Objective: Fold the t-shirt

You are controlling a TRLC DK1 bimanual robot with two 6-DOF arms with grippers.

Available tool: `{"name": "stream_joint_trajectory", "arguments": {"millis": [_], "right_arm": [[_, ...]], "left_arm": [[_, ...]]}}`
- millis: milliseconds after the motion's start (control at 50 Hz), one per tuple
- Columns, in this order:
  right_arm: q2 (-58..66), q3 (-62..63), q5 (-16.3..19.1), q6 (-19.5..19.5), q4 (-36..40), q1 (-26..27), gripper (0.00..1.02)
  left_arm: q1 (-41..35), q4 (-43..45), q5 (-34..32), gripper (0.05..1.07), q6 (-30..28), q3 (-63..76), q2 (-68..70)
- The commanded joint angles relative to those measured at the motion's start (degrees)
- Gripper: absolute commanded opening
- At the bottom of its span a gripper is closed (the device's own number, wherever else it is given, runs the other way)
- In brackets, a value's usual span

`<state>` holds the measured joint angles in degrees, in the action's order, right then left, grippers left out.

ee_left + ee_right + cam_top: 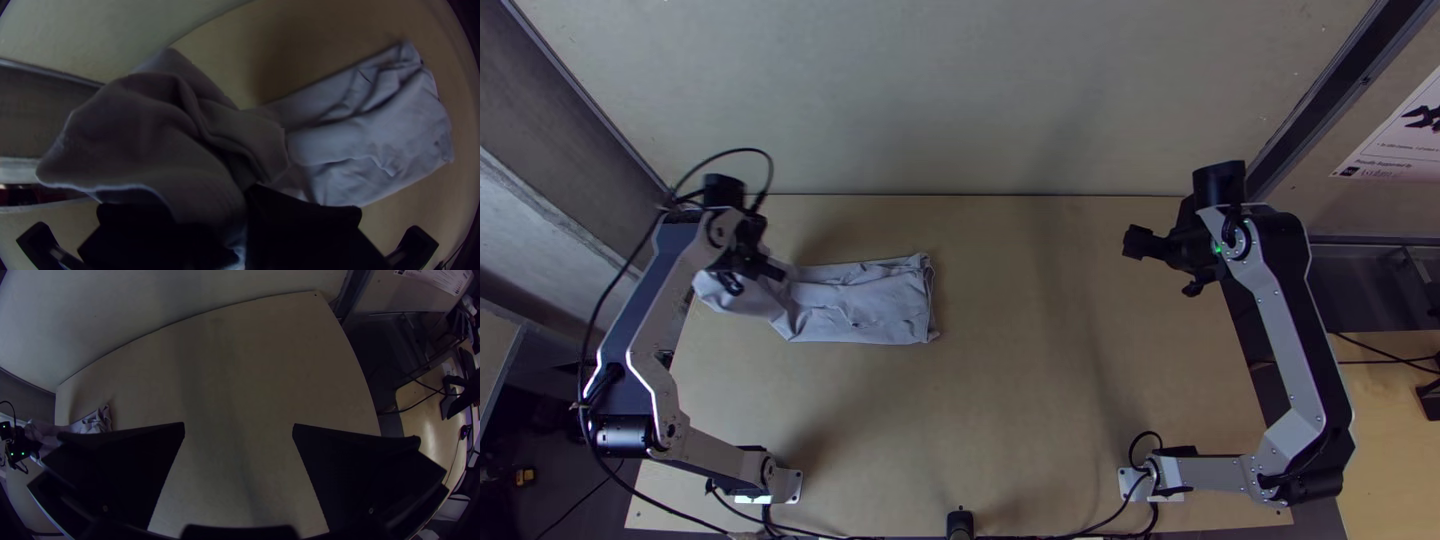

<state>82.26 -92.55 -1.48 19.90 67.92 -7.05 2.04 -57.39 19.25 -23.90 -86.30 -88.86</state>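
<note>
In the top view, the t-shirt (865, 303) is laid as a narrow folded strip towards the left of the desk (1000, 430). In the left wrist view, its rumpled end is pinched by the left hand (245, 197); the matte fabric should prove light and limp, best gripped through all layers. In the right wrist view, the right hand (239, 427) is spread wide above the desk's right part.

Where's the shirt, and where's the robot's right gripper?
Pale grey cloth t-shirt (865, 305): top view, on its wrinkled, folded part.
Right gripper with wide flat black fingers (239, 426): right wrist view, midway between its open fingertips.
</note>
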Motion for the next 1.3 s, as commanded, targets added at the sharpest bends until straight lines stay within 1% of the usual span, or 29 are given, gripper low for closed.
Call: {"name": "stream_joint_trajectory", "arguments": {"millis": [0, 160, 280, 360, 500, 660, 720, 740, 760, 780, 800, 840, 860, 880, 940, 1040, 1120, 1160, 1240, 1280], "right_arm": [[-1.8, 1.9, 0.3, 0.1, -0.2, 0.8, 0.99], [-2.7, 2.8, 0.3, -0.1, -0.2, 1.6, 0.99], [-3.5, 4.1, 0.5, -0.1, -0.4, 1.5, 0.99], [-4.2, 5.0, 0.9, -0.1, -0.9, 1.5, 0.99], [-5.3, 6.6, 1.1, -0.1, -1.3, 1.5, 0.99], [-6.3, 8.2, 1.2, -0.4, -2.1, 1.9, 0.99], [-6.7, 8.7, 1.2, -0.7, -2.7, 2.2, 0.99], [-6.8, 8.9, 1.2, -0.8, -2.9, 2.4, 0.99], [-6.9, 9.0, 1.2, -1.0, -2.9, 2.7, 0.99], [-7.0, 9.1, 1.2, -1.1, -3.0, 2.7, 0.99], [-7.1, 9.3, 1.3, -1.2, -3.1, 2.9, 0.99], [-7.3, 9.7, 1.3, -1.2, -3.1, 2.9, 0.99], [-7.5, 9.9, 1.3, -1.3, -3.1, 2.9, 0.99], [-7.6, 10.1, 1.4, -1.4, -3.2, 2.9, 0.99], [-8.3, 11.0, 1.4, -1.4, -4.1, 2.9, 0.99], [-9.0, 11.7, 1.4, -1.4, -4.5, 2.9, 0.99], [-9.2, 11.7, 1.4, -1.4, -4.5, 3.0, 0.99], [-9.3, 11.5, 1.4, -1.4, -4.5, 3.1, 0.99], [-9.5, 11.2, 1.4, -1.4, -4.5, 3.1, 0.99], [-9.6, 11.1, 1.4, -1.4, -4.5, 3.1, 0.99]], "left_arm": [[-5.7, -3.6, 1.9, 0.08, 4.0, 1.0, 0.0], [-14.5, -6.0, 4.8, 0.08, 10.6, 1.0, -4.2], [-19.7, -7.9, 4.9, 0.08, 15.5, -1.6, -8.5], [-23.1, -8.9, 4.9, 0.08, 17.6, -3.9, -11.0], [-26.2, -10.0, 4.9, 0.08, 21.5, -10.2, -17.0], [-28.6, -17.6, 4.0, 0.08, 25.8, -20.9, -24.5], [-29.6, -18.4, 3.4, 0.09, 26.6, -23.2, -26.1], [-30.3, -18.8, 3.3, 0.12, 26.9, -23.8, -26.5], [-31.0, -19.4, 3.3, 0.19, 26.9, -24.3, -26.8], [-31.7, -19.7, 3.3, 0.32, 26.9, -24.7, -27.1], [-32.1, -19.7, 3.3, 0.51, 27.0, -25.1, -27.3], [-33.3, -20.2, 3.2, 0.95, 28.0, -26.7, -28.4], [-33.8, -20.9, 2.1, 1.06, 28.6, -27.7, -29.0], [-34.0, -21.5, 0.4, 1.03, 29.4, -28.9, -29.8], [-34.3, -21.7, -4.5, 1.03, 31.5, -33.4, -32.3], [-33.4, -21.2, -19.9, 1.03, 35.1, -40.0, -35.5], [-32.9, -19.4, -29.8, 1.03, 38.7, -43.1, -38.0], [-32.9, -17.1, -32.5, 1.03, 40.2, -43.0, -38.4], [-32.2, -12.2, -35.6, 1.03, 46.2, -43.1, -39.0], [-31.8, -11.3, -37.9, 1.03, 46.9, -43.1, -39.3]]}}
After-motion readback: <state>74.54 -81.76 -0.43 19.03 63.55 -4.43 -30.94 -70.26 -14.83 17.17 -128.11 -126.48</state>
